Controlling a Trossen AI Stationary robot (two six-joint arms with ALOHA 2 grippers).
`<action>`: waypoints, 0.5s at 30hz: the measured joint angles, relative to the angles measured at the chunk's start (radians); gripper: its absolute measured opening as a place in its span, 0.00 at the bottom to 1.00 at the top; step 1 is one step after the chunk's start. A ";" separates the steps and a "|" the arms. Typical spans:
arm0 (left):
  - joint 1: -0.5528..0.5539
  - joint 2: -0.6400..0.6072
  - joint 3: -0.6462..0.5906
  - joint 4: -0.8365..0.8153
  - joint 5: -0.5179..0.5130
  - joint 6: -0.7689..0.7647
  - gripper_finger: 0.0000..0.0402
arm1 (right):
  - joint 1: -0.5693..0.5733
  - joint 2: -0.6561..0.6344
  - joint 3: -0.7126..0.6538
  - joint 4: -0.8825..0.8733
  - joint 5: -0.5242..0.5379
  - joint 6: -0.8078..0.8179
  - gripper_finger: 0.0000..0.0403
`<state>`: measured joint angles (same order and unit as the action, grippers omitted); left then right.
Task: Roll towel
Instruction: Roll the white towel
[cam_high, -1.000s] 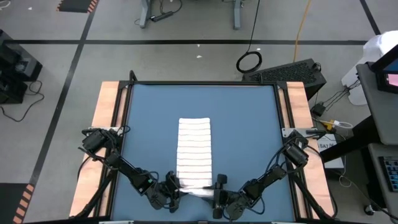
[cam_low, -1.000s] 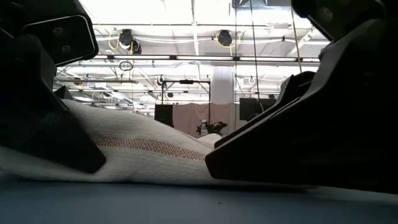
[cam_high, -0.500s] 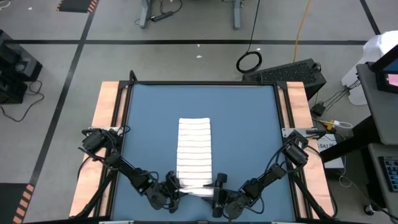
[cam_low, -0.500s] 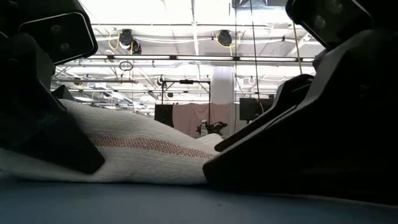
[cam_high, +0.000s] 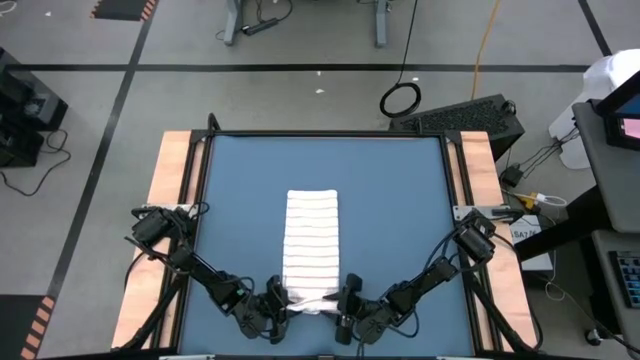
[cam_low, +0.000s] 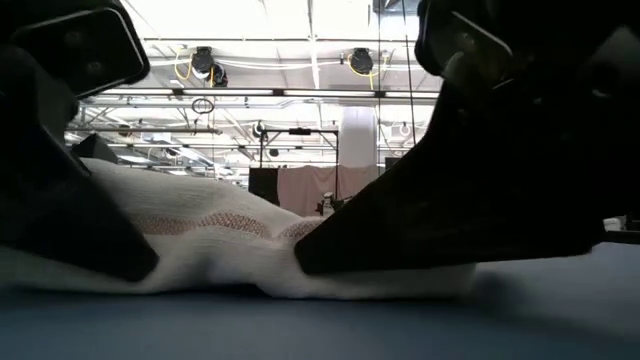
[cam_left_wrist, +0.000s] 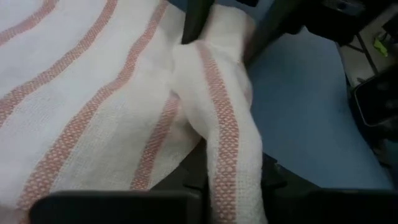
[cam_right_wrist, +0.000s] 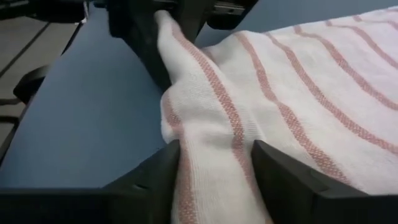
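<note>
From above, the towel (cam_high: 312, 245) lies long and flat in the middle of the blue surface (cam_high: 390, 200). Its near end is bunched up between the left end effector (cam_high: 281, 300) and the right end effector (cam_high: 344, 303). Only the wrist views show how: the left one's fingers pinch a raised fold of red-striped cloth, the right one's are still open around a fold.

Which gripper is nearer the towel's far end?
Neither clearly: both are at the near end of the towel, left gripper at its left corner, right gripper at its right.
</note>
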<state>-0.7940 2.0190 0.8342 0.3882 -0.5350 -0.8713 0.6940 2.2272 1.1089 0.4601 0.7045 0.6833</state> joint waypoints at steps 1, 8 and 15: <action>-0.004 -0.001 0.000 -0.001 0.000 0.015 0.18 | 0.000 0.000 0.000 0.000 -0.003 0.010 0.42; -0.034 -0.129 -0.002 -0.242 0.022 0.040 0.44 | -0.001 0.003 0.001 0.003 -0.060 0.067 0.26; -0.105 -0.267 -0.005 -0.380 -0.175 0.134 0.67 | -0.002 0.005 -0.001 0.009 -0.075 0.125 0.18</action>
<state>-0.8993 1.7523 0.8296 0.0081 -0.7095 -0.7371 0.6922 2.2318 1.1080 0.4688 0.6299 0.8079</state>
